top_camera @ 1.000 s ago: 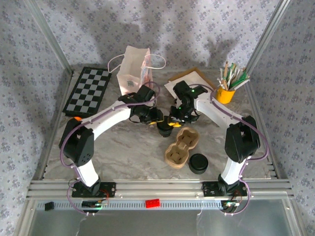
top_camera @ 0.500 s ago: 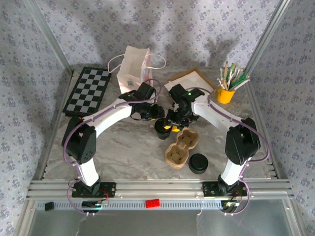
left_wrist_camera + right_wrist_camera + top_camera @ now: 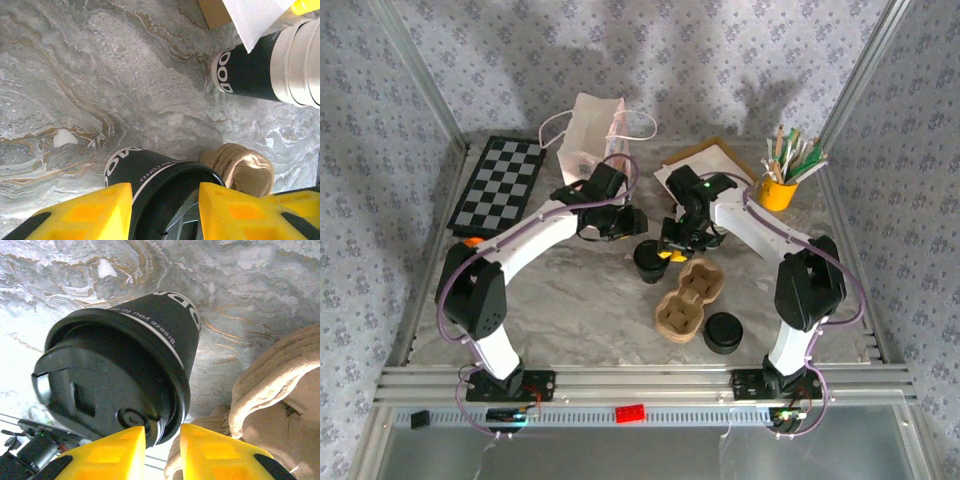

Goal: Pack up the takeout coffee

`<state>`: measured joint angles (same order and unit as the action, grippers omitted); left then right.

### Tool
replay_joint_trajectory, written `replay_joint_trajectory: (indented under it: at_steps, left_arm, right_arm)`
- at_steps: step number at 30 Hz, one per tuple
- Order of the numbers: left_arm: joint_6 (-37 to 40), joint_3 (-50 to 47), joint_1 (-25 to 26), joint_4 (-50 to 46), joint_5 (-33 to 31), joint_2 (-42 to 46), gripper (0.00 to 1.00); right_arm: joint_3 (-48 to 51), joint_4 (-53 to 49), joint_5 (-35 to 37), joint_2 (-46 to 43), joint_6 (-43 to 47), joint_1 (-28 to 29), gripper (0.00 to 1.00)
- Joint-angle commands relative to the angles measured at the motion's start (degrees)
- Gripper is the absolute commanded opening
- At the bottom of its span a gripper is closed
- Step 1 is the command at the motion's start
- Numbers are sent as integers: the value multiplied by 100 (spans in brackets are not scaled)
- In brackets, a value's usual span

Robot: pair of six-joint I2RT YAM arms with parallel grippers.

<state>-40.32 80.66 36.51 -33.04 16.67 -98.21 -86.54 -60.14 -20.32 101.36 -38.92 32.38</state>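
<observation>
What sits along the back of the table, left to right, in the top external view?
checkerboard → white paper bag → clipboard with paper → yellow cup of stirrers

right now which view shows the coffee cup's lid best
Right wrist: the lid faces the camera, sip hole clear. Top external shows the cup as a small dark disc; left wrist catches its side and rim.
</observation>
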Motion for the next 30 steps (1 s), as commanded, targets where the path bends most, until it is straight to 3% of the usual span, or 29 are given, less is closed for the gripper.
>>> replay_joint_trajectory:
  at_steps: [1, 12, 18, 23, 30]
  left_arm:
    - [14, 2, 0, -111, -68, 205, 40]
    - [52, 81, -113, -342, -173, 555, 40]
    - [85, 47, -177, -555, -198, 939, 40]
    - [67, -64, -214, -807, -261, 1287, 40]
    - [13, -207, -302, -1079, -509, 1700, 40]
  right_arm:
    - [-179, -218, 184, 130, 175, 5, 25]
    - [-689, -513, 329, -46, 236, 37, 28]
    - [-862, -873, 631, -395, 488, 85, 36]
    - [-646, -1165, 954, -713, 494, 154, 46]
    - [-706, -899, 1284, -523, -466, 637, 73]
